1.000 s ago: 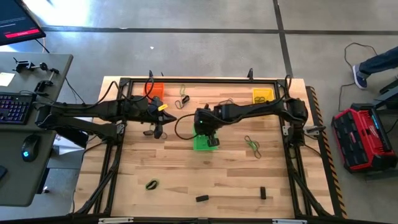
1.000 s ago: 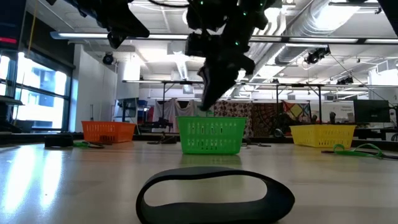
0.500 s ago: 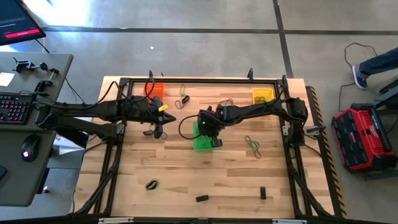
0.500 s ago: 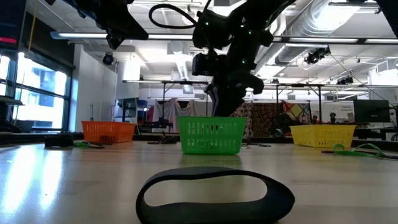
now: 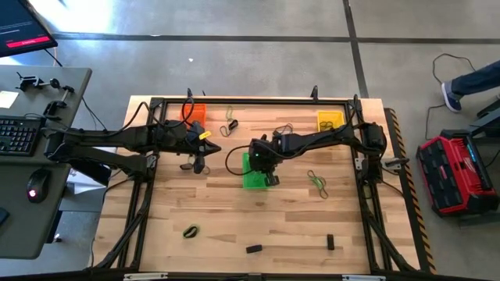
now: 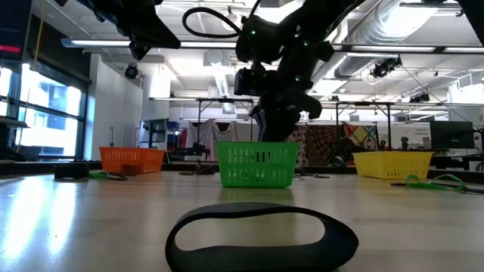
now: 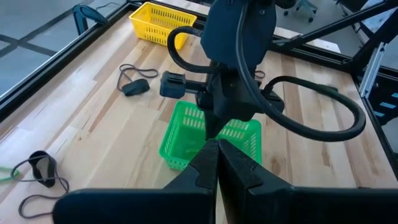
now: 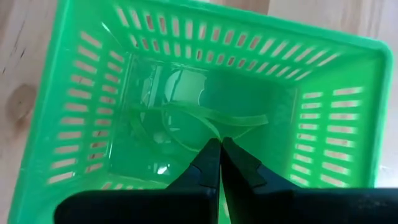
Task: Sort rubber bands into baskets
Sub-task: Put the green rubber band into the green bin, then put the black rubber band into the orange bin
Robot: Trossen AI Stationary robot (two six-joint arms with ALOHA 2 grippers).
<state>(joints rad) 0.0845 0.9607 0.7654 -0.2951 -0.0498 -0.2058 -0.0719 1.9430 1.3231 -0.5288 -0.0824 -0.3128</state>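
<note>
Broadly, the wooden table (image 5: 234, 226) carries three small bins: the green basket (image 5: 253, 178) near the middle, the orange basket (image 5: 194, 114) at the far left and the yellow basket (image 5: 329, 120) at the far right. The right gripper (image 8: 216, 151) hangs low over the green basket's mouth with its fingers pressed together, and nothing shows between their tips; green bands (image 8: 186, 121) lie loose on the basket floor below. The left gripper (image 5: 199, 162) waits left of the green basket, above the table, also fully closed and empty.

Loose bands still lie about: a black loop (image 6: 261, 236) at the near edge, a green band (image 5: 191, 231) near left, a green tangle (image 5: 316, 181) right of the green basket, and darker bands (image 5: 230, 119) at the far side.

These bands look very light, limp and stretchy, likely to flop, snag or cling to a fingertip. A pinch across a single strand where a loop stands proud of the wood seems best; bunched bundles could be taken across the middle.
</note>
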